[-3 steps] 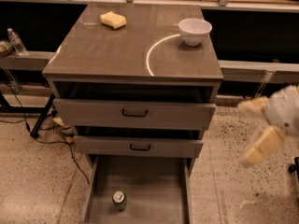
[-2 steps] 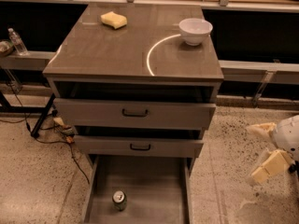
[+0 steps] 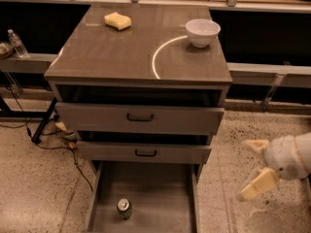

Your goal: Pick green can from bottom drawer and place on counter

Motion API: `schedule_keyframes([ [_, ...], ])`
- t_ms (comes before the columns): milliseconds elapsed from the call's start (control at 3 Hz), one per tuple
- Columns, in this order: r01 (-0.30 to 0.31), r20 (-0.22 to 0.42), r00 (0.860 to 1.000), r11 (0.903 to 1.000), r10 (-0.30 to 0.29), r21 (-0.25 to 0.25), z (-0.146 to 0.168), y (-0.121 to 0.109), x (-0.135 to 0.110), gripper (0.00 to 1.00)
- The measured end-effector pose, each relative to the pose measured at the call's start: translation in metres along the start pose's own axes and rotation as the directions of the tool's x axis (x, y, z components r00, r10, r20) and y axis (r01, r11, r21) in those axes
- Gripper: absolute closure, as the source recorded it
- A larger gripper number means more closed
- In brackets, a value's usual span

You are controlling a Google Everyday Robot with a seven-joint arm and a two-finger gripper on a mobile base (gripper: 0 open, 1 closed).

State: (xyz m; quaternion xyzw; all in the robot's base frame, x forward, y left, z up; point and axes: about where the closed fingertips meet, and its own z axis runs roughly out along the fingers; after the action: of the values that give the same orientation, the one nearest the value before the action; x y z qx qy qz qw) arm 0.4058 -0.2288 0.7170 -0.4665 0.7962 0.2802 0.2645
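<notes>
The green can stands upright on the grey floor of the open bottom drawer, left of its middle and near the front. The counter is the glossy grey-brown cabinet top with a curved white reflection. My gripper is to the right of the cabinet, over the speckled floor at about drawer height, well apart from the can. Its two pale fingers are spread apart and hold nothing.
A white bowl and a yellow sponge sit on the counter. The two upper drawers with black handles stand partly open above the bottom drawer. A water bottle stands on the left shelf. Cables lie on the floor at left.
My gripper has dropped lower and drifted slightly to the left, toward the cabinet's side. The can and drawers have not moved.
</notes>
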Motion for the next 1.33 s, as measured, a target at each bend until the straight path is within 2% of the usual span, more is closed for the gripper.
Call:
schedule_keyframes([
  [333,-0.038,0.045,0.998,0.9988,0.039,-0.030,0.079,-0.009,0.043,0.00],
  [667,-0.048,0.100,0.994,0.9981,0.051,-0.038,0.162,-0.027,0.080,0.00],
  [1000,-0.055,0.178,0.982,0.9974,0.063,-0.046,0.266,-0.054,0.107,0.00],
  [1333,-0.097,0.229,0.966,0.9903,0.118,-0.100,0.351,-0.051,0.130,0.00],
])
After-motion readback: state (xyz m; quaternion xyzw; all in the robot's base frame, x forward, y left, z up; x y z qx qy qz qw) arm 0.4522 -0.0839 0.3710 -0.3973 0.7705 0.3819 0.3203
